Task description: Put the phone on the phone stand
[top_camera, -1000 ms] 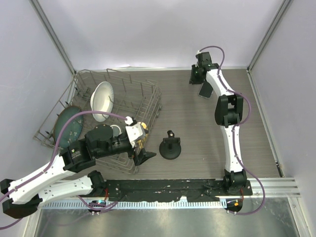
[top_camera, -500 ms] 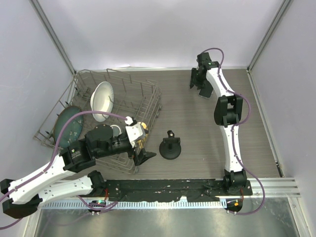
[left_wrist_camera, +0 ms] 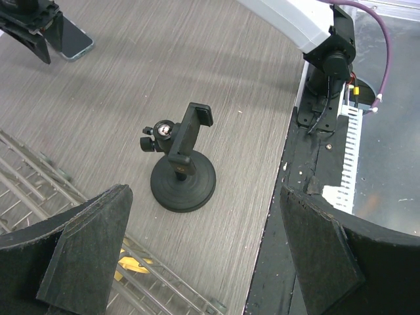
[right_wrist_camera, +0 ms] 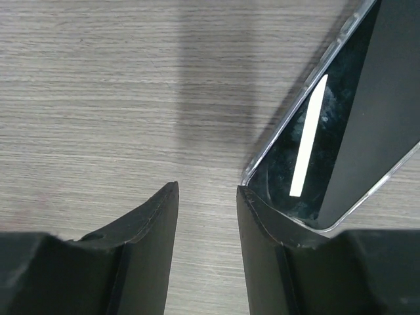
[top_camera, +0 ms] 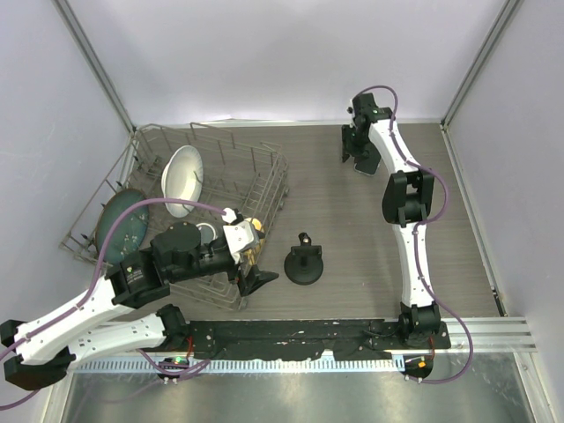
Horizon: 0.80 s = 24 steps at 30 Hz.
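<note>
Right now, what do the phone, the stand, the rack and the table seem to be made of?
Phone: dark, glossy front, likely glass, catching a bright reflection; its clear rim suggests a plastic case.
Stand: matte black, probably plastic.
Rack: thin wire with a dull grey sheen, apparently metal.
Table: grey wood-grain surface with a flat, even look, likely laminate.

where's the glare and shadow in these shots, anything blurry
Right wrist: a white streak of glare on the phone screen, and a soft dark shadow band across the table beside it. Left wrist: the stand is sharp, light even. Top external: bright sheen on the metal strip at the near edge; nothing smeared.
</note>
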Available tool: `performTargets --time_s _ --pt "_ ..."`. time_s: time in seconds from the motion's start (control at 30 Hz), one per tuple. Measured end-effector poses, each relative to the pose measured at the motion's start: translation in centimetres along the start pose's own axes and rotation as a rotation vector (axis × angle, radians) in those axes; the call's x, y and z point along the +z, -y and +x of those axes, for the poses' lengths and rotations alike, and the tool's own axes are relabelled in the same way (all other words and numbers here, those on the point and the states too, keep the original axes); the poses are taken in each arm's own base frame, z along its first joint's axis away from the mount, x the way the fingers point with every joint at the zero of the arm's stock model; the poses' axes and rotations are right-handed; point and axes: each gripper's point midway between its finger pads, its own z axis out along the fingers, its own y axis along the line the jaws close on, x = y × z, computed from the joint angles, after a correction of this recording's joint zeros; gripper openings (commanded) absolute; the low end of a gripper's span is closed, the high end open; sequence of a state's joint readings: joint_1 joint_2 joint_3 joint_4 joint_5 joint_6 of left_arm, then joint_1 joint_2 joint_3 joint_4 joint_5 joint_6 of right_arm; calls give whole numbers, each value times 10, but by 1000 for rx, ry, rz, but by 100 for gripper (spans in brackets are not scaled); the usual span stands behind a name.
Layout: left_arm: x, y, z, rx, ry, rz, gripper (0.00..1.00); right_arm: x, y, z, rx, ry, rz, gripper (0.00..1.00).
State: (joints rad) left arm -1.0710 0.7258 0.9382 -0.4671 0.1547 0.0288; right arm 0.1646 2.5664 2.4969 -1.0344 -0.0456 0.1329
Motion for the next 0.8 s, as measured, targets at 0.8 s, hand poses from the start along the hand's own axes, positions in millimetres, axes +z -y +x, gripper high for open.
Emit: performTargets --time_s 0.8 --pt "4 0 3 -2 -15 4 100 21 3 -12 -375 88 -141 81"
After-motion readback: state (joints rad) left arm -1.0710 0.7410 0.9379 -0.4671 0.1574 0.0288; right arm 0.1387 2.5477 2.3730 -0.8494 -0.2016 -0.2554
